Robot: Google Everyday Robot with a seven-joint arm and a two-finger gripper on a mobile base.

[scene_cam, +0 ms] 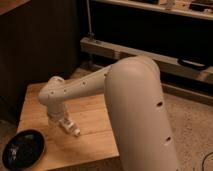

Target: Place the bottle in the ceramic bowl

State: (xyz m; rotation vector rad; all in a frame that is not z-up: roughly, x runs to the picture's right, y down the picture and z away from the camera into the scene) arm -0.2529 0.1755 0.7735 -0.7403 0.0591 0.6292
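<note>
One small slim white cylindrical bottle (pixel 70 128) lies below the part-open pincer (pixel 64 123) on the wooden tabletop (pixel 95 125), near but apart from the round glossy black ceramic bowl (pixel 22 149) at the tabletop's corner.

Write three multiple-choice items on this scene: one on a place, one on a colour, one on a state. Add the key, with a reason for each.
1. Where on the wooden table does the ceramic bowl sit?
A. far right corner
B. near left corner
C. centre

2. What colour is the bowl?
A. white
B. red
C. black

3. Where is the bottle?
A. outside the bowl, below the gripper
B. inside the bowl
C. on the floor

Key:
1 B: the bowl sits at the table's near left corner in the camera view.
2 C: the bowl is glossy black.
3 A: the bottle shows below the gripper, which is over the table just right of the bowl.
</note>
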